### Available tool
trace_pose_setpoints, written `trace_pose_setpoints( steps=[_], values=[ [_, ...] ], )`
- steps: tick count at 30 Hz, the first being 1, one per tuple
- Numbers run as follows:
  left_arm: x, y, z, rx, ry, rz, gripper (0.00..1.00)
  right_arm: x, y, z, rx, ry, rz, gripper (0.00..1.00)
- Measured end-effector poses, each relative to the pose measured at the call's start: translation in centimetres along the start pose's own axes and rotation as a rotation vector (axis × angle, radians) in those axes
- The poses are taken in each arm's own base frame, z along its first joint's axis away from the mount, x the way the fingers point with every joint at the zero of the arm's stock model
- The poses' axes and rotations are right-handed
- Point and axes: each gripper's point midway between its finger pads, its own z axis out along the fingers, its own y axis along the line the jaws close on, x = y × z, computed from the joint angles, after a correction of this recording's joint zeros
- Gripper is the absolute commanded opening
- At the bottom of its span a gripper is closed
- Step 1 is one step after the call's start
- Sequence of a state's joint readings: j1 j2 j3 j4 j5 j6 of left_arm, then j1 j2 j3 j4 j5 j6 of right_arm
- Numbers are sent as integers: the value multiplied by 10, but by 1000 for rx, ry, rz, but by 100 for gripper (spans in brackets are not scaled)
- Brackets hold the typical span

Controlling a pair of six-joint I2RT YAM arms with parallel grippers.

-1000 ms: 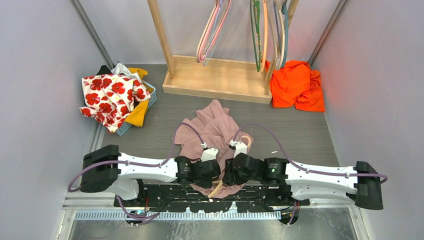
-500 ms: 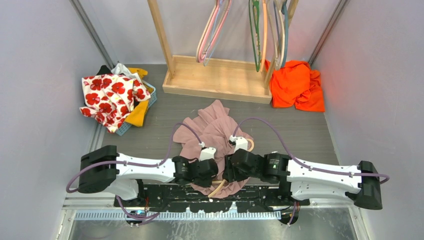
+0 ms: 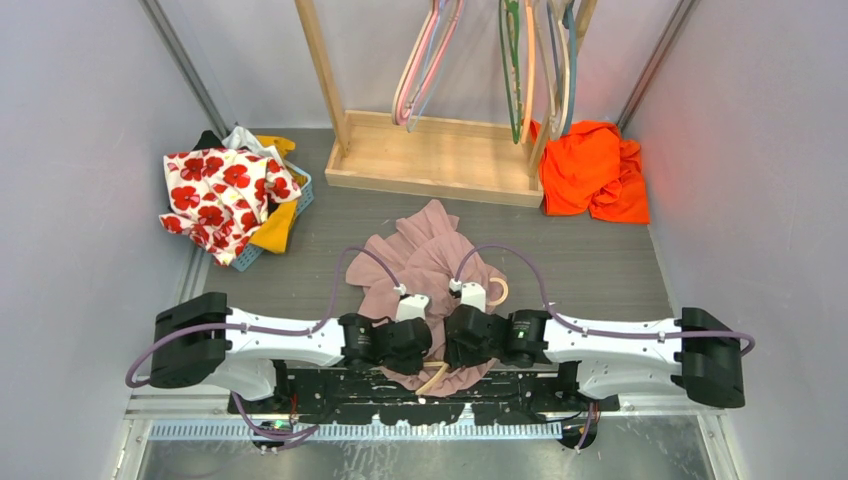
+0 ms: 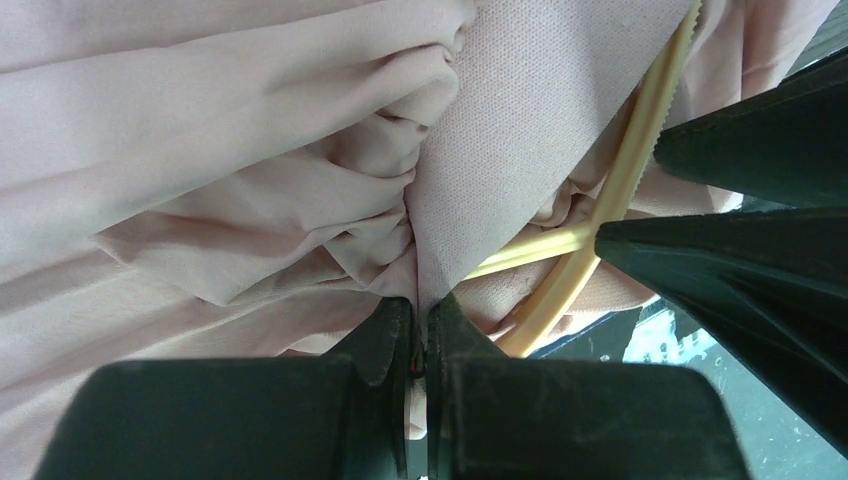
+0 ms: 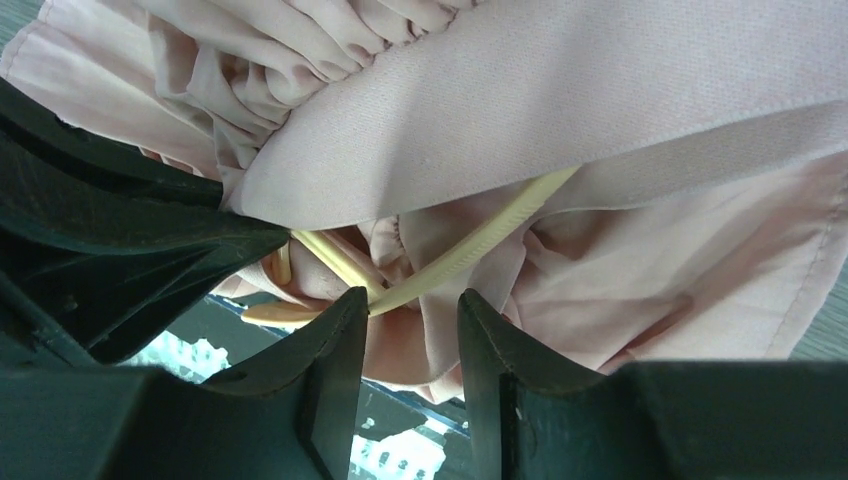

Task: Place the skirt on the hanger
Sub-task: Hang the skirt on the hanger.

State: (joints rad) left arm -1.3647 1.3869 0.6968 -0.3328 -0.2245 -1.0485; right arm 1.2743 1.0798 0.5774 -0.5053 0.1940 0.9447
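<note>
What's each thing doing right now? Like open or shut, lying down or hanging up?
skirt: crumpled on the table.
cream hanger: lying partly under the skirt.
left gripper: shut on the skirt.
right gripper: open, by the cream hanger.
rack hangers: hanging up.
orange cloth: in a heap.

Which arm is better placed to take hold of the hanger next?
Right. The right gripper is open, and the cream hanger lies just ahead, between its fingers. The left gripper is shut on the waistband of the skirt, so it is busy.
</note>
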Motion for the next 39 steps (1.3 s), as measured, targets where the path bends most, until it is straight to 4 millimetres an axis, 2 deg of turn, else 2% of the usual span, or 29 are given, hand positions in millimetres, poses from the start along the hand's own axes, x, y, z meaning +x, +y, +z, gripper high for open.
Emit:
trace_pose_setpoints(
  steps=[8, 10, 13, 18, 26, 39],
  values=[
    [1, -1, 0, 14, -2, -3, 0, -4, -4, 16, 55, 16, -4, 41],
    [2, 0, 0, 19, -2, -4, 0, -4, -6, 20, 77, 27, -13, 32],
    [2, -1, -2, 33, -4, -11, 0, -6, -8, 23, 99, 32, -12, 10],
    [-3, -13, -11, 93, -16, -31, 0, -22, -16, 24, 127, -7, 19, 2],
    [-5, -18, -10, 115, -23, -31, 0, -54, -28, 12, 131, -59, 53, 1],
    [1, -37, 11, 164, -5, 1, 0, -69, -35, 26, 160, -68, 99, 1]
  ],
)
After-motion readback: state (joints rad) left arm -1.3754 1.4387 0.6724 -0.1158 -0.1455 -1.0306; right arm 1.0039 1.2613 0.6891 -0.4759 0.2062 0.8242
